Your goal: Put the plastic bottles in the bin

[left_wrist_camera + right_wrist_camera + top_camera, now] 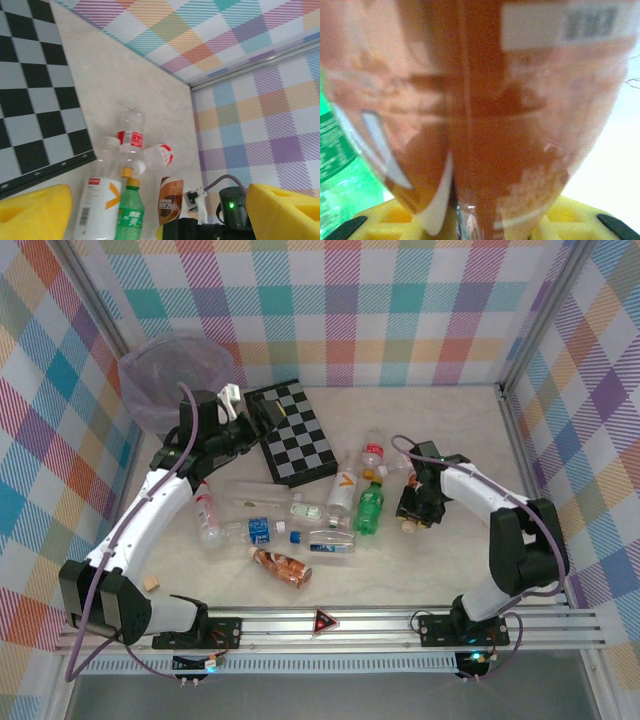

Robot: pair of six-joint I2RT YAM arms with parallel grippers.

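Right gripper (412,512): clamped on brown bottle (485,125), three o'clock on table (440,420); green bottle (370,508) just beside.
Bin (165,375): ten o'clock, well apart.
Left gripper (255,415): spread wide, empty.
Handling: lift straight up clear of neighbours before carrying across; the smooth wall may slip.

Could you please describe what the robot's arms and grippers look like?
The left arm and right arm have white links, black joints and a grey-purple cable looping alongside. The left gripper and right gripper have black bodies, and their finger pads are yellow, blocky and foam-like.
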